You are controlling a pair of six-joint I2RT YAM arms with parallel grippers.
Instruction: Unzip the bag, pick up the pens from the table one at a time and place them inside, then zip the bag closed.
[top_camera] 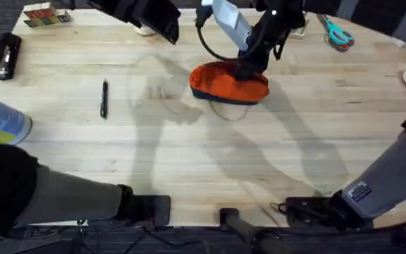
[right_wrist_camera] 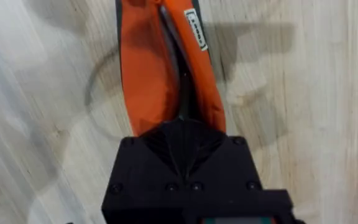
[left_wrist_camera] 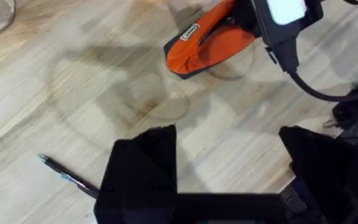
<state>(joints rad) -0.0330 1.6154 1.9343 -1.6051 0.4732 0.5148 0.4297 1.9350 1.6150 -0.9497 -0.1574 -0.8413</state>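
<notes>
Bag (top_camera: 228, 83) lies on the tabletop (top_camera: 189, 162) toward the far middle, long axis roughly across the overhead view, navy band facing the near side. Right gripper (top_camera: 249, 69) is down on the bag's right end; in the right wrist view its fingers are closed together at the zipper line, where the orange fabric parts into a dark slit.

Left gripper (left_wrist_camera: 229, 162) hangs above the tabletop, fingers spread wide, holding nothing. One pen (top_camera: 104, 98) lies well to the left of the bag, apart from it.

Step in hand, by my reading: the right gripper is at work at the bag's mouth, though whether opening or closing it I cannot tell; one pen is not yet in the bag.

Next move calls for carrying on with the right fingers at the slit while the bag stays put; the free left gripper could pin the far end.
</notes>
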